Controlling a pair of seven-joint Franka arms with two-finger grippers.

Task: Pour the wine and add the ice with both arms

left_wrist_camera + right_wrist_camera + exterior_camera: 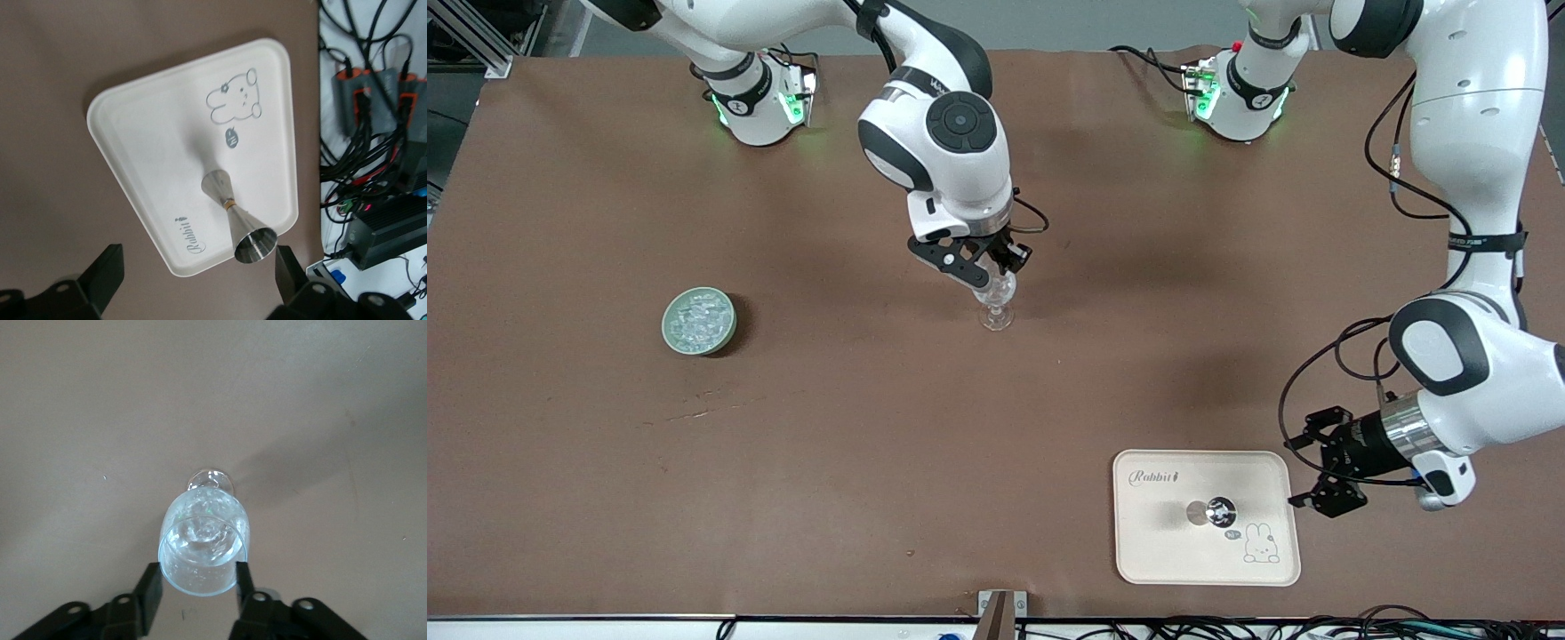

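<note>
A clear stemmed glass (996, 307) stands upright mid-table. My right gripper (989, 271) comes down on it from above. In the right wrist view its fingers (150, 587) are on both sides of the glass (203, 533) near the rim, with the right gripper (198, 572) half open and opening. Something glints inside the glass; I cannot tell what. The ice (698, 317) fills a round pale-green bowl (668, 331) toward the right arm's end. My left gripper (1305, 471) is open and empty, in the air beside the white tray (1165, 551); it also shows in the left wrist view (198, 273).
A steel jigger (1218, 512) stands on the tray, which has a rabbit drawing. In the left wrist view the jigger (237, 220) is on the tray (147, 133), ahead of the open fingers. Cables and power boxes (373, 133) lie past the table edge near the tray.
</note>
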